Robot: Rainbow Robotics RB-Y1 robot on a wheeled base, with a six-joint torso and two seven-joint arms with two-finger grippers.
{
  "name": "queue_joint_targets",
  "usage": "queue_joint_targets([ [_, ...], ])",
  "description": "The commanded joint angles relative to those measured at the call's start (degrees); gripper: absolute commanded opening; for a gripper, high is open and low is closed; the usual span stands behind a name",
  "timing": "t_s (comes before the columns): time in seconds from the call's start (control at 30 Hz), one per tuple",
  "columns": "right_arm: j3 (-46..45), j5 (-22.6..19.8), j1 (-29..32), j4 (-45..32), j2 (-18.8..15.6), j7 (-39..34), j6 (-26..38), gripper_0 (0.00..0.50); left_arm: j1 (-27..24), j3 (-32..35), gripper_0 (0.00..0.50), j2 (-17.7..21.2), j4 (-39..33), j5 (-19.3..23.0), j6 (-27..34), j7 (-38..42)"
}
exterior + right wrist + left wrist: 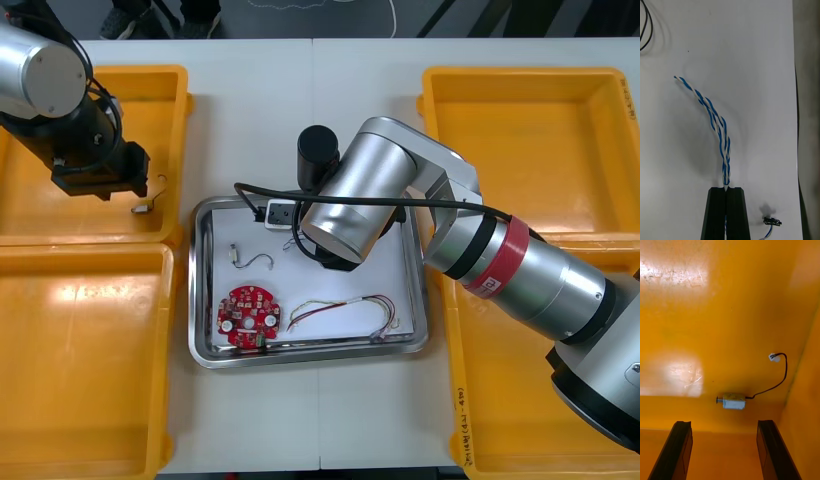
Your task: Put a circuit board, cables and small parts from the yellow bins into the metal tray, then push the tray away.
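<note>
While the right gripper (726, 188) pinched the twisted blue-and-white cable (715, 120), the left gripper (724, 422), jaws spread, could knock the small wired metal part (733, 401) aside if off-centre.

a light table (252, 110) bears four yellow bins (178, 76) flanking a metal tray (310, 356).

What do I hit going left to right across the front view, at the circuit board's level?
In order: near left yellow bin, metal tray, red circuit board, red and yellow cable, near right yellow bin.
</note>
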Motion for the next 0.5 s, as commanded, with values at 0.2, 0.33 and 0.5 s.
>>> queue_joint_targets([
  [0.2, 0.61, 0.42, -2.36, -0.45, 0.73, 1.84, -0.22, 0.171, -2.21, -0.2, 0.5, -2.23, 2.09, 0.41, -2.06, -1.12],
  [0.33, 0.61, 0.51, -2.36, -1.68, 0.3, 1.67, 0.92, 0.382, -2.21, -0.2, 0.5, -3.02, 3.67, 0.24, -3.12, -1.73],
  [0.5, -0.71, 0.86, -2.53, -6.16, -0.5, 0.7, 7.16, 0.41, -1.5, -0.2, 0.5, -3.02, 4.19, 0.32, -3.82, -2.17],
])
